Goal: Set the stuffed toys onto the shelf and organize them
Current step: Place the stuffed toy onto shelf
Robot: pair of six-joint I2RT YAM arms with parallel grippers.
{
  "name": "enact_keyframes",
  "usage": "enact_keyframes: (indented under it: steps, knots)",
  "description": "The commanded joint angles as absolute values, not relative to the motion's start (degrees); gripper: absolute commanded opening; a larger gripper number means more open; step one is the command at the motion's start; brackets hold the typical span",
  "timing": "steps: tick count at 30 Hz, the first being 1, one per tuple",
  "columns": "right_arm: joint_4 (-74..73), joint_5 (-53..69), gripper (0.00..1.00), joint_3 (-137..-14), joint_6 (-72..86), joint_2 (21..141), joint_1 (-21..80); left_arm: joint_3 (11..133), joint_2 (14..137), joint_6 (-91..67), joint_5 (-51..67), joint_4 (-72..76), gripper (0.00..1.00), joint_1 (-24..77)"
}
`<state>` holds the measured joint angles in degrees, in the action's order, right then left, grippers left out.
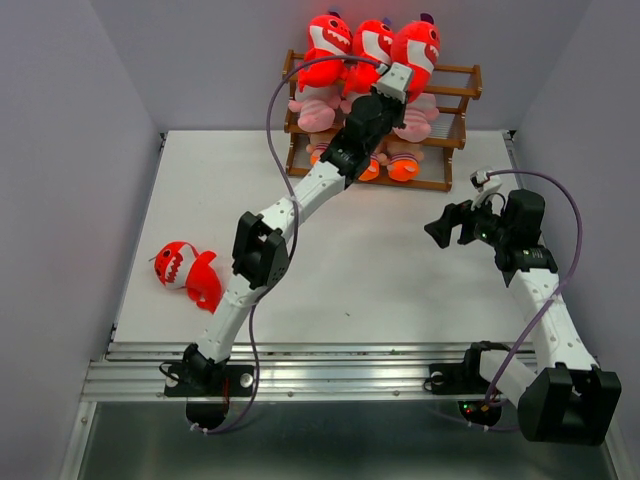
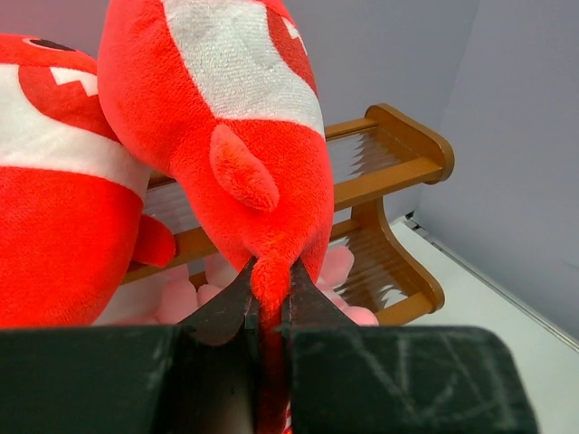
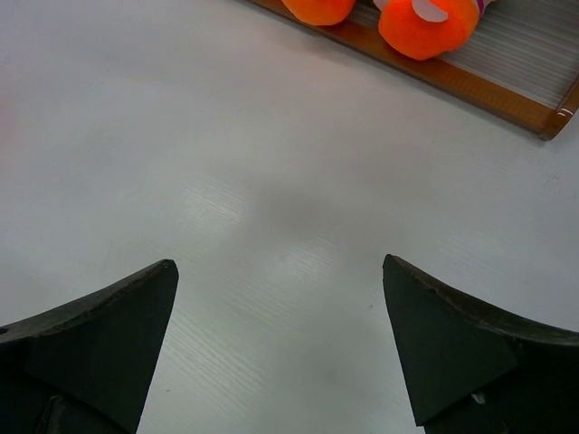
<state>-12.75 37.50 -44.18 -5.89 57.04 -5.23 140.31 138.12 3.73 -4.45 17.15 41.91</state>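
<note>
The brown shelf (image 1: 455, 95) stands at the table's back. Two red sharks (image 1: 325, 45) stand on its top tier. My left gripper (image 1: 393, 88) is shut on the tail of a third red shark (image 1: 418, 45) at the top tier's right end. In the left wrist view the jaws pinch the tail of that shark (image 2: 244, 136) beside its neighbour shark (image 2: 54, 181). Pink toys (image 1: 315, 112) fill the middle tier and orange-footed dolls (image 1: 403, 167) the bottom. A fourth red shark (image 1: 185, 272) lies on the table at left. My right gripper (image 1: 445, 225) is open and empty.
The right wrist view shows my open right gripper (image 3: 280, 280) over bare white table, with orange feet (image 3: 425, 23) and the shelf's bottom rail (image 3: 488, 90) ahead. Grey walls enclose the table on three sides. The left arm stretches diagonally across the middle.
</note>
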Motion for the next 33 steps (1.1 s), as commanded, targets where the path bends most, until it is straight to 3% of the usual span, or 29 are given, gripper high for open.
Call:
enact_keyframes:
  steps: [1,21,26,33]
  knots:
    - [-9.84,38.15,1.0,-44.47,-5.45,56.87,-5.54,144.84,137.81,5.36,-5.98,23.12,0.0,42.28]
    - [-9.84,37.97,1.0,-44.47,-5.54,57.3,-5.54,146.25,140.1,4.83,-5.8,23.91,0.01,42.36]
    - [-9.84,37.88,1.0,-44.56,-5.63,57.3,-5.54,146.25,140.01,4.48,-5.89,23.91,0.08,42.36]
    - [-9.84,37.71,1.0,-44.47,-5.8,57.22,-5.54,146.16,139.83,3.69,-5.98,23.99,0.33,42.36]
